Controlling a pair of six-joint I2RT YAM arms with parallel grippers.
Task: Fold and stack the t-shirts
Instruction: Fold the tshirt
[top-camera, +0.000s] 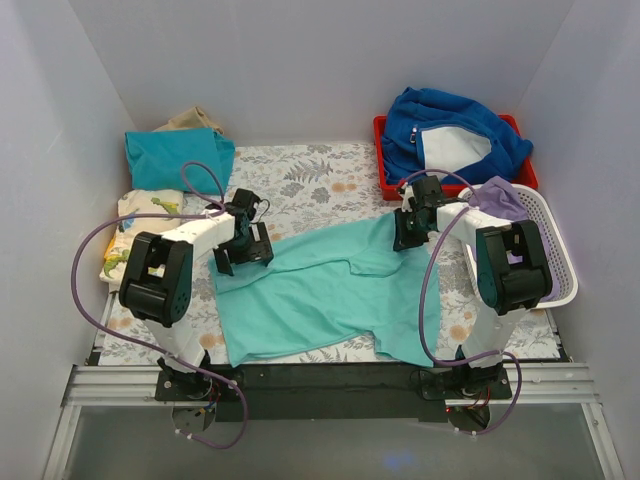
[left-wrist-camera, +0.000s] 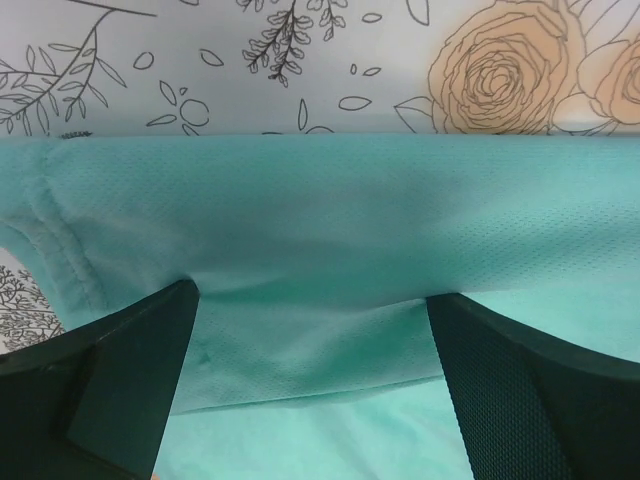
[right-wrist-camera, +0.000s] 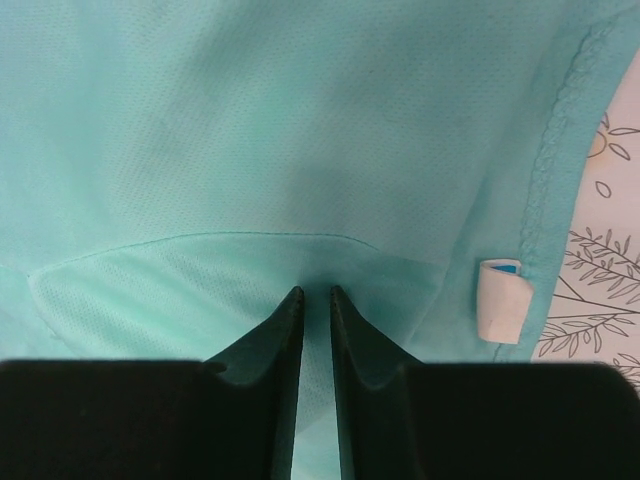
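Both on mint tee (top-camera: 330, 290): left pincer (left-wrist-camera: 312, 295) spread astride fabric, right pincer (right-wrist-camera: 316, 292) nearly shut on flat fabric, gripping nothing.

I see floral-print counter (top-camera: 320, 170): mint tee (top-camera: 330, 295) spread across the middle, folded teal tee (top-camera: 170, 160) far left, dinosaur-print tee (top-camera: 140, 215) nearer on the left, red tray (top-camera: 381, 165) far right, white basket (top-camera: 562, 262) beside it.
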